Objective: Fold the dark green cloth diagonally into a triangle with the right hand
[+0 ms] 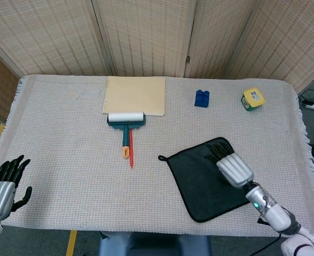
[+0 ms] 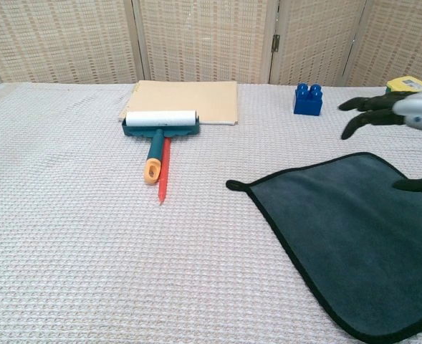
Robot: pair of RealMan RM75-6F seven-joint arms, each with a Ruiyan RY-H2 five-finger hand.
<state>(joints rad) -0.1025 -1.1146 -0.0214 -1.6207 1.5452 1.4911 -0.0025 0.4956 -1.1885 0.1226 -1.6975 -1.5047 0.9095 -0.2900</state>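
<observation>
The dark green cloth lies flat and unfolded at the front right of the table, with a small loop at its left corner. My right hand hovers above the cloth's far right part, fingers spread and pointing away, holding nothing. Down at the front left edge of the table my left hand is open and empty; the chest view does not show it.
A lint roller and a red pen lie left of the cloth. Behind them is a tan folder. A blue brick and a yellow-green box stand at the back right.
</observation>
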